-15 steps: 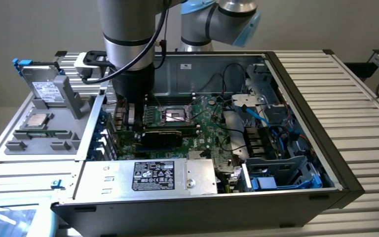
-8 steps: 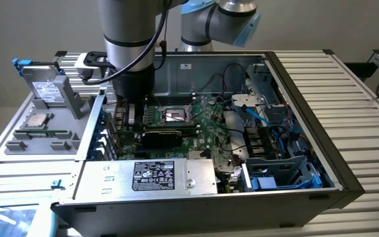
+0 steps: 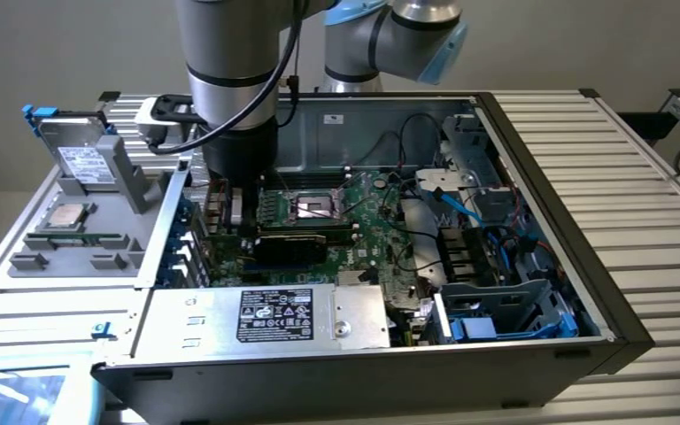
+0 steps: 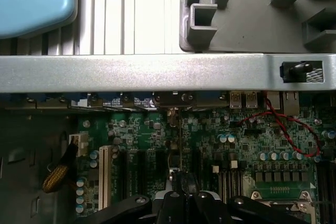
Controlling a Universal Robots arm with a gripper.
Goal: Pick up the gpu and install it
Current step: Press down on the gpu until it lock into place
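we see black gripper (image 4: 181, 195) closed above green-board gpu with black fan shroud (image 3: 305, 243), edge over green motherboard (image 4: 220, 150) slot; we judge: press straight, level.

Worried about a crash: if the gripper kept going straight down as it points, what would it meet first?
Most likely the gpu directly beneath the gripper, then the motherboard; depth is unclear.

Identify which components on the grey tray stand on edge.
The grey boxy hard drive with a white label and the long green memory stick; the square silver processor lies flat.
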